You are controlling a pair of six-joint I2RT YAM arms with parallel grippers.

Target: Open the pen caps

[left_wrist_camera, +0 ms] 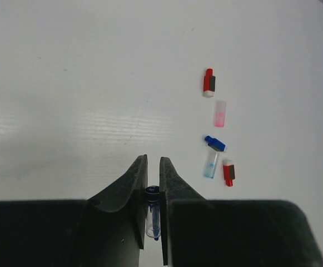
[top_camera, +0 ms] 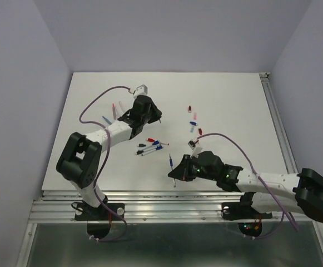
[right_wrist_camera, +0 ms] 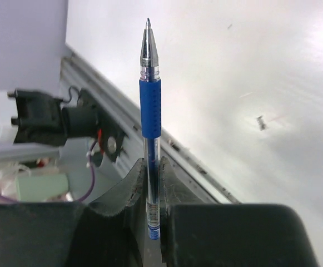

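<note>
Overhead, the white tabletop [top_camera: 233, 111] carries several slim pens [top_camera: 150, 147], clustered between the two arms. Left gripper [left_wrist_camera: 153, 162]: fingers pressed nearly together, pinching a small translucent pen cap with a blue end [left_wrist_camera: 153, 214] deep between them. Right gripper [right_wrist_camera: 151, 162]: jaws closed on the clear barrel of a slim uncapped pen with a blue rubber grip and bare metal tip [right_wrist_camera: 150, 105], which stands out well beyond the fingertips, near the table's front rail. In the left wrist view, loose caps lie on the table to the right of the fingers. They are a red cap with a dark clip [left_wrist_camera: 208, 82], a pink translucent cap [left_wrist_camera: 220, 113], a blue cap [left_wrist_camera: 215, 143], a pale blue translucent cap [left_wrist_camera: 210, 164] just beside it, and a second red cap [left_wrist_camera: 228, 172].
</note>
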